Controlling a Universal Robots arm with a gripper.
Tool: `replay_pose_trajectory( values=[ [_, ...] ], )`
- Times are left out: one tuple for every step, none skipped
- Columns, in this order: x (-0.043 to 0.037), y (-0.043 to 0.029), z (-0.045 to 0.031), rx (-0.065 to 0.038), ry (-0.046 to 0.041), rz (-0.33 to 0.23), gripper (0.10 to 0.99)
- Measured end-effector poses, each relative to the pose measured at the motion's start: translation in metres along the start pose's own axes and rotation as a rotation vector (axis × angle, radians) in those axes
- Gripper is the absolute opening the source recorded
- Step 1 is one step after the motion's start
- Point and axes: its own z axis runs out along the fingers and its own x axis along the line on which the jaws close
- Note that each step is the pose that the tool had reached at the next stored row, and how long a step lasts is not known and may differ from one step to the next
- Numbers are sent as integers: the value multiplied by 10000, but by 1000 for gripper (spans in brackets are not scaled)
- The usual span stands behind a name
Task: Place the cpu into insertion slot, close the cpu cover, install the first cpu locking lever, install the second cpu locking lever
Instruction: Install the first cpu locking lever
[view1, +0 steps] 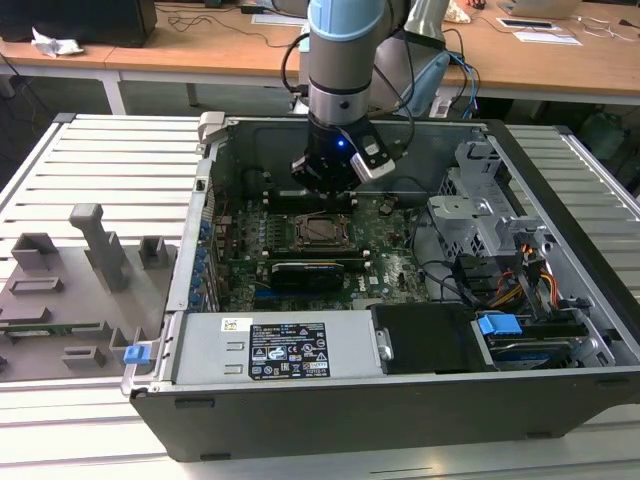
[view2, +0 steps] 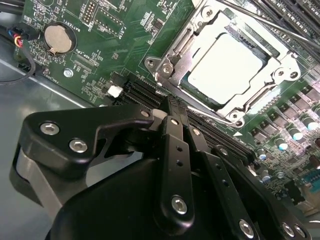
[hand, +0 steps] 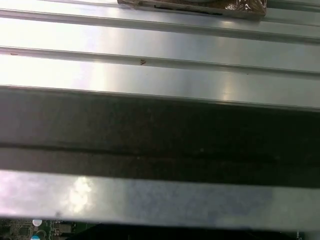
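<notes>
Cpu (view2: 225, 67) sits in insertion slot (view2: 182, 37), cpu cover (view2: 280, 70) down over it; gripper (view2: 175, 107) closed, empty, just beside slot.

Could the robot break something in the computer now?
Maybe. The claw hangs very near the cpu cover, which lies over the cpu. Its fingers look closed together, with nothing held. If it comes down crooked, it could scrape the cover or the green board beside it. It could also poke the long black connector strips right under its tip. The computer case walls are close around the arm too, so a wide swing might bump them.
</notes>
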Motion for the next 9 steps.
replay_pose_trajectory(
  values=[
    [-1, 0, 4, 0, 0, 0, 106],
    [-2, -1, 10, 0, 1, -2, 106],
    [-6, -2, 23, 0, 0, -2, 106],
    [-8, -3, 31, 1, 0, -1, 106],
    [-10, -4, 39, 1, 0, -1, 106],
    [-12, -5, 46, 2, -1, -1, 106],
    [-12, -5, 51, 5, -1, 0, 106],
    [-13, -6, 58, 12, 0, 0, 106],
    [-13, -6, 60, 16, 1, -1, 106]
  ],
)
